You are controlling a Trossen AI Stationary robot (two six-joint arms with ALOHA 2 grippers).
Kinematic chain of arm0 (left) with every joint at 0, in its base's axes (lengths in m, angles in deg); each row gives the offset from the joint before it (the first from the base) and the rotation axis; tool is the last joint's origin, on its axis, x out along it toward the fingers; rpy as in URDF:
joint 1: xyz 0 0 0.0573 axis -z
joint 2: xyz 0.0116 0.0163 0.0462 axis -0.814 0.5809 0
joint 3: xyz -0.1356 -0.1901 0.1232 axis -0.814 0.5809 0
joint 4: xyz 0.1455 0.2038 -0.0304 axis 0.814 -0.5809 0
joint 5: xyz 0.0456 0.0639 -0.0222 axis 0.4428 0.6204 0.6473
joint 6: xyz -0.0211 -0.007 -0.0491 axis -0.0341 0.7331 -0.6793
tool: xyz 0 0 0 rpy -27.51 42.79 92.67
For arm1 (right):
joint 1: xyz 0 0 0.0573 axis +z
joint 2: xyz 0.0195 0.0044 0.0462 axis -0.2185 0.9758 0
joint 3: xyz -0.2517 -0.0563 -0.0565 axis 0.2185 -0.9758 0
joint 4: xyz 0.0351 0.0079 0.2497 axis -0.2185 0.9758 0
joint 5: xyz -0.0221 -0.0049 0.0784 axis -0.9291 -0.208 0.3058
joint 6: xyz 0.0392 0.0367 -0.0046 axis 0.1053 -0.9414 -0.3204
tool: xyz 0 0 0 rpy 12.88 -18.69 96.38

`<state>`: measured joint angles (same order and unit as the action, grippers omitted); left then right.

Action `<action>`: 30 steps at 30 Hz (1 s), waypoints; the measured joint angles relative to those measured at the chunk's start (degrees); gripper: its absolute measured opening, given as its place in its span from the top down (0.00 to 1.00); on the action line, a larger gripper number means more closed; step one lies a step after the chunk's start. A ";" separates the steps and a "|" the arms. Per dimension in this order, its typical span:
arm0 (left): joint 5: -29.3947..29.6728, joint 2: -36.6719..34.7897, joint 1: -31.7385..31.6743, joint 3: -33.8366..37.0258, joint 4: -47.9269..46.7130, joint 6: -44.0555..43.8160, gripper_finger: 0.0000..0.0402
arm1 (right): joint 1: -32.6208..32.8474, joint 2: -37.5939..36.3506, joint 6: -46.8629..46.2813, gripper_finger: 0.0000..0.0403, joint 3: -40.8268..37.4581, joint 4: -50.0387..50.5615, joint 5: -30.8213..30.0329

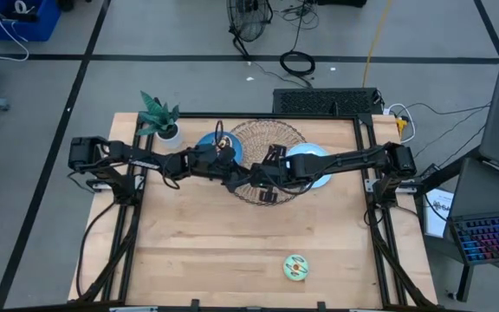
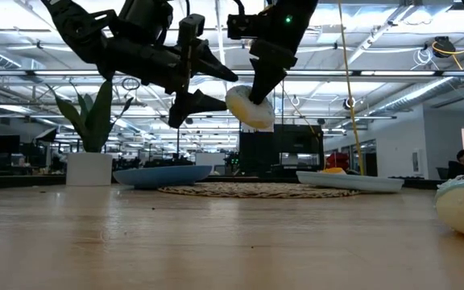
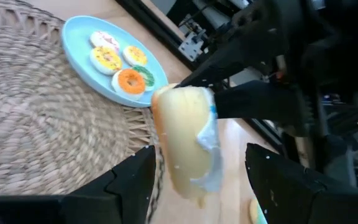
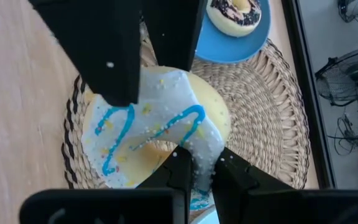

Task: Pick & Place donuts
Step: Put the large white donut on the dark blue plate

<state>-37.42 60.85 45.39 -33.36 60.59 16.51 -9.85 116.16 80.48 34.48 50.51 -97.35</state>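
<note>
My right gripper pinches the white-frosted donut by its rim, up in the air over the wicker mat, so it hangs edge-on w/ both sides free. My left gripper sits just beside it, fingers wide, either side of the donut, not touching yet; looks like a handover, prob. toward the plate with the dark-frosted donut.

Bright overhead lights, glare in low view bg; wrist views blurry up close; shadows soft.
</note>
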 joint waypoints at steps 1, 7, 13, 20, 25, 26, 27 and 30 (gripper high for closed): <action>0.26 0.00 0.06 0.00 -0.16 -0.05 0.38 | -0.02 0.00 0.16 0.92 0.00 -0.05 0.00; 1.17 0.00 0.12 0.00 -0.11 -0.88 0.41 | -0.02 0.00 0.54 0.92 0.00 -1.91 0.01; 1.51 0.00 0.12 0.00 -0.11 -0.42 0.46 | -0.02 0.00 1.24 0.92 0.00 -2.45 -0.02; 1.51 0.00 0.12 0.00 -0.12 -0.61 0.57 | -0.02 0.00 1.25 0.92 -0.01 -3.19 -0.03; 1.47 0.00 0.12 0.00 -0.13 -0.64 0.70 | -0.04 0.00 2.01 0.92 -0.02 -4.17 -0.02; 1.45 0.00 0.12 0.00 -0.13 -0.66 0.72 | -0.04 0.00 2.38 0.92 -0.02 -4.44 -0.02; 1.41 0.00 0.12 0.00 -0.13 -0.66 0.75 | -0.04 0.00 2.69 0.92 -0.02 -4.60 -0.02; 0.94 0.00 0.12 0.00 -0.13 -0.71 0.83 | -0.04 0.00 2.29 0.91 -0.02 -4.76 0.01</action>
<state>-36.48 60.85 45.51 -33.36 60.46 15.80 -9.90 116.16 82.77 34.46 45.74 -97.33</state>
